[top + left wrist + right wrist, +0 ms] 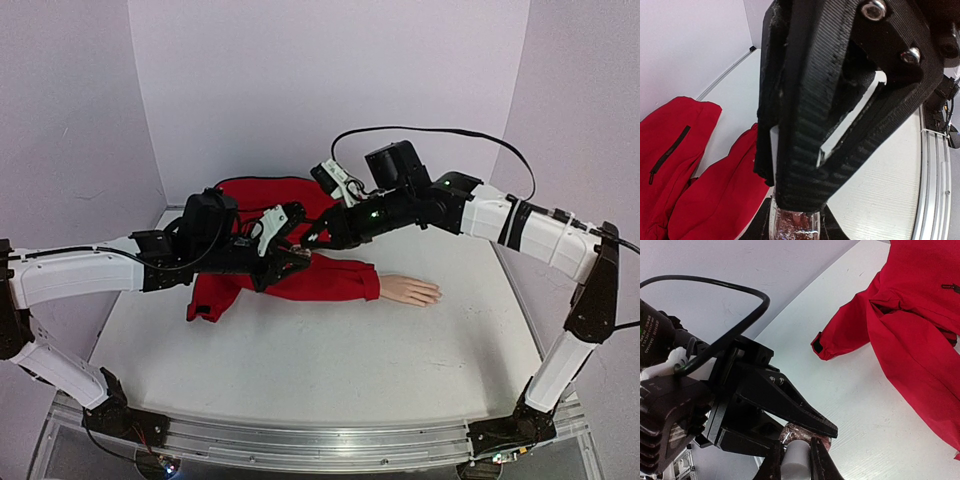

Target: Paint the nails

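A pale mannequin hand (408, 290) lies palm down on the white table, its red sleeve (335, 280) running off to the left. The nails (434, 293) at its fingertips are too small to make out. To the left, above the sleeve, my left gripper (290, 258) is shut on a small glass bottle (795, 226) holding reddish glittery liquid. My right gripper (312, 238) meets it there. In the right wrist view my right gripper (797, 456) is shut on the bottle's white cap (796, 464), just below the bottle (805, 432).
A red jacket (262, 200) is spread over the back left of the table (330, 370), one cuff (205, 310) lying towards the front. Purple walls close in the back and the sides. A metal rail (320, 440) runs along the near edge.
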You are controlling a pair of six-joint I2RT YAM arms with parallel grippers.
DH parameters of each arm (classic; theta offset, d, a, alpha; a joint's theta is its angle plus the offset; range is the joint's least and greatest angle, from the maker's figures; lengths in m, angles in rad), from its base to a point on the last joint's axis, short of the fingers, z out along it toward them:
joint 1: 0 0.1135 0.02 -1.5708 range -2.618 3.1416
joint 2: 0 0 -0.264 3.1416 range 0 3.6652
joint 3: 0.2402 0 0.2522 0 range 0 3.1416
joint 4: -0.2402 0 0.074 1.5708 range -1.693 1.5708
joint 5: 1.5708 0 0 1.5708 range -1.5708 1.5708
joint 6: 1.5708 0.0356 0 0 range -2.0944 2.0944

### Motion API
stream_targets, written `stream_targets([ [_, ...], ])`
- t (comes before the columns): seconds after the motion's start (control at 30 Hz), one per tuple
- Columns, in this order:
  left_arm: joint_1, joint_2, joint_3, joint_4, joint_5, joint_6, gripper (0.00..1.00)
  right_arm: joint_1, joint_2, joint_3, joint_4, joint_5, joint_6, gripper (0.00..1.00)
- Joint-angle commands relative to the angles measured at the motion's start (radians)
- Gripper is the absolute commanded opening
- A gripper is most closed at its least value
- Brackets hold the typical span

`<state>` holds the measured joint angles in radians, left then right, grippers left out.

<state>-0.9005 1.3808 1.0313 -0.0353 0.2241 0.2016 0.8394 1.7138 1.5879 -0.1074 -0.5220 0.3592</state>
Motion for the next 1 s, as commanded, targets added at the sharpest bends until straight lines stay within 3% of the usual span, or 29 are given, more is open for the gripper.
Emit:
stream_targets([
  [0.0, -0.003, -0.005, 0.028, 0.013, 0.004, -0.011, 0.00, 0.000, -0.078, -0.021, 0.000, 0.037, -0.026, 0.00],
  [0.27, -0.003, -0.006, 0.028, 0.002, 0.031, -0.006, 0.00, 0.000, -0.114, -0.060, 0.036, 0.029, -0.039, 0.00],
  [0.4, -0.002, -0.013, 0.027, -0.013, 0.135, -0.008, 0.00, 0.000, -0.128, -0.112, 0.039, -0.157, -0.215, 0.00],
  [0.47, 0.011, -0.017, 0.033, -0.023, 0.266, -0.029, 0.00, 0.004, -0.150, -0.148, 0.030, -0.279, -0.357, 0.00],
  [0.53, 0.038, -0.009, 0.054, -0.034, 0.514, -0.093, 0.00, 0.006, -0.175, -0.184, 0.028, -0.333, -0.483, 0.00],
  [0.63, 0.084, 0.045, 0.105, -0.036, 0.846, -0.208, 0.00, 0.006, -0.149, -0.138, -0.052, -0.369, -0.566, 0.00],
  [0.7, 0.096, 0.072, 0.130, -0.038, 0.949, -0.258, 0.00, 0.006, -0.124, -0.098, -0.102, -0.417, -0.583, 0.00],
  [0.87, 0.103, 0.055, 0.135, -0.040, 0.902, -0.239, 0.00, 0.011, -0.120, -0.099, -0.105, -0.378, -0.554, 0.00],
  [0.9, 0.102, 0.052, 0.133, -0.040, 0.877, -0.233, 0.00, 0.011, -0.125, -0.101, -0.102, -0.346, -0.538, 0.04],
  [0.93, 0.103, 0.047, 0.126, -0.040, 0.843, -0.224, 0.00, 0.011, -0.131, -0.102, -0.093, -0.303, -0.517, 0.17],
  [0.97, 0.103, 0.040, 0.119, -0.040, 0.798, -0.211, 0.00, 0.011, -0.139, -0.108, -0.077, -0.260, -0.491, 0.23],
])
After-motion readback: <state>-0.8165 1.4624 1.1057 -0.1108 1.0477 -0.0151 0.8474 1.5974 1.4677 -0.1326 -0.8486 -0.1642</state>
